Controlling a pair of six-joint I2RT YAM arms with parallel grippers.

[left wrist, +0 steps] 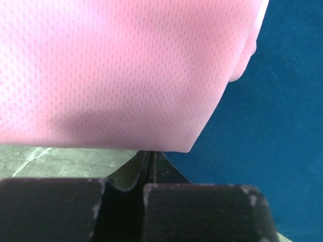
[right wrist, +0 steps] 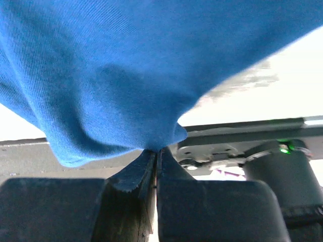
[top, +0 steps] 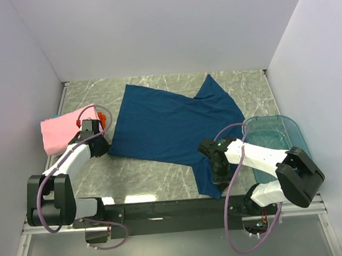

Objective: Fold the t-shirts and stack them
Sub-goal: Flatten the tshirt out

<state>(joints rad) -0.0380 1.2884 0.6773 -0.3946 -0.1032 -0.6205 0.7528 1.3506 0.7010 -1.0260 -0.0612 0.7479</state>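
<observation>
A large navy-blue t-shirt (top: 171, 125) lies spread flat across the middle of the table. My right gripper (top: 220, 177) is shut on its near right edge. In the right wrist view the blue cloth (right wrist: 126, 65) bunches out of the closed tips (right wrist: 157, 149) and hangs lifted. A folded pink t-shirt (top: 64, 131) sits at the left, with a bit of orange cloth (top: 102, 117) showing beside it. My left gripper (top: 102, 148) is shut between the pink shirt's near corner and the navy shirt's corner. Its tips (left wrist: 150, 153) end under the pink edge (left wrist: 126, 70), with navy cloth (left wrist: 272, 126) to the right.
A translucent teal plastic tub (top: 276, 134) stands at the table's right edge, just behind the right arm. White walls close in the table at the left, back and right. The arms' black mounting rail (top: 164, 209) runs along the near edge.
</observation>
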